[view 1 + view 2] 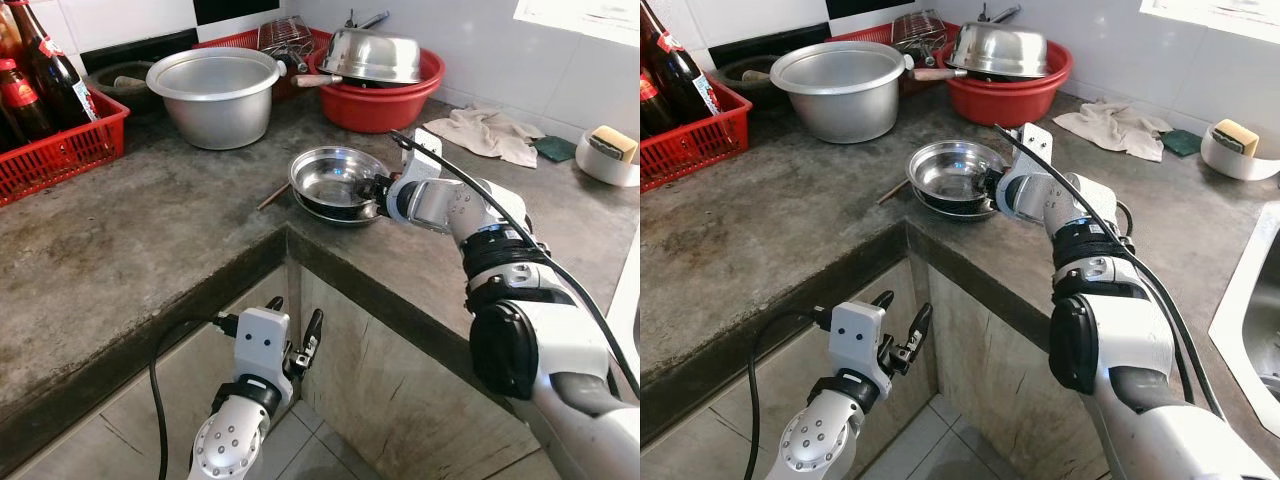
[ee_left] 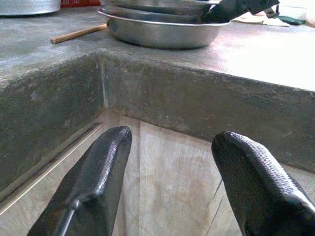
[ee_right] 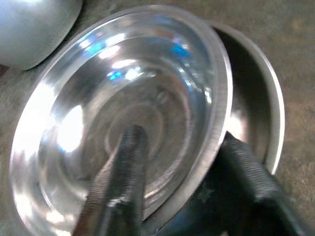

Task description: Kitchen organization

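Observation:
Two shallow steel dishes sit stacked at the corner of the concrete counter (image 1: pixel 150 230). The upper dish (image 1: pixel 328 176) lies offset and a little tilted over the lower dish (image 3: pixel 258 93). My right gripper (image 1: pixel 378 190) is open around the upper dish's near rim, with one finger (image 3: pixel 115 182) inside the dish and the other finger (image 3: pixel 248 174) under the rim. My left gripper (image 1: pixel 296 312) hangs open below the counter edge, in front of the cabinet face (image 2: pixel 167 162), holding nothing.
A wooden stick (image 1: pixel 272 197) lies just left of the dishes. Behind stand a large aluminium pot (image 1: pixel 215 95), a red basin (image 1: pixel 380 105) holding a steel bowl, and a red crate (image 1: pixel 60 150) of bottles. A cloth (image 1: pixel 485 130) and a sponge bowl (image 1: pixel 605 155) lie at the right, and a sink (image 1: pixel 1250 300) in front of them.

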